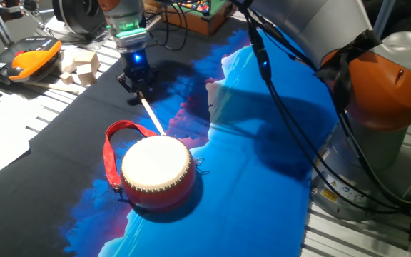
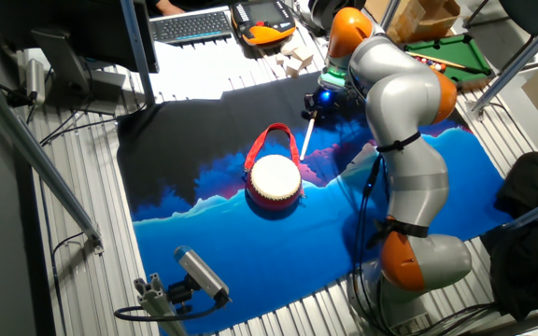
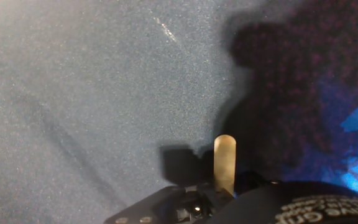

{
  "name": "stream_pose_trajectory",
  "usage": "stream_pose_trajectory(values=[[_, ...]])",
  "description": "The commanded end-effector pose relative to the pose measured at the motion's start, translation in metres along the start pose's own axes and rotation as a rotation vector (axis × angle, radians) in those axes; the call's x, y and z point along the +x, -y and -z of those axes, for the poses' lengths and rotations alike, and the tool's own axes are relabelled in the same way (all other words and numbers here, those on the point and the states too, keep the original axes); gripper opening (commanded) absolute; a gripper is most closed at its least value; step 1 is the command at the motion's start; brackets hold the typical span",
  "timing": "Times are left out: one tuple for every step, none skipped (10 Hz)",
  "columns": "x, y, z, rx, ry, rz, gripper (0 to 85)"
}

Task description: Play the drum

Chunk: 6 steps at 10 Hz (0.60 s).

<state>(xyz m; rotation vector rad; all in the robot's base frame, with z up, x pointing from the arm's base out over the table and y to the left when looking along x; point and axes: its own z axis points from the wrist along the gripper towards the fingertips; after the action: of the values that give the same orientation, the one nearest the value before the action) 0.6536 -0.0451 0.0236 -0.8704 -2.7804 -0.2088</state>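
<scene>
In the lower middle of one fixed view you have the drum (image 1: 157,171) sitting upright on the blue and black cloth (image 1: 262,143), its red strap (image 1: 113,146) looped out to the frame's left. Above it, in the upper left, your gripper (image 1: 138,86) is part open around the thin white stick (image 1: 153,116), which slants down toward the drum's far rim. In the hand view, the stick's end (image 3: 224,163) juts up at bottom centre.

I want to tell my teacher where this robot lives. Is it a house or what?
It looks like a robot lab or workshop, not a house. There's a metal-slatted table, loose cables, and a keyboard at the table's edge.
</scene>
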Motion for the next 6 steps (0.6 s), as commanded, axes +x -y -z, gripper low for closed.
stream_pose_trajectory(values=[[-0.0002,0.0006,-0.0001,0.002,0.006,-0.005,34.0],[-0.0006,0.0019,-0.0006,0.001,0.009,-0.007,34.0],[-0.0009,0.0028,-0.0014,0.001,0.019,-0.007,17.0],[-0.0012,0.0039,-0.0021,0.002,0.024,-0.004,17.0],[-0.0013,0.0042,-0.0019,0.004,0.024,0.006,0.0],[-0.0006,0.0039,-0.0003,-0.007,0.020,0.011,0.0]])
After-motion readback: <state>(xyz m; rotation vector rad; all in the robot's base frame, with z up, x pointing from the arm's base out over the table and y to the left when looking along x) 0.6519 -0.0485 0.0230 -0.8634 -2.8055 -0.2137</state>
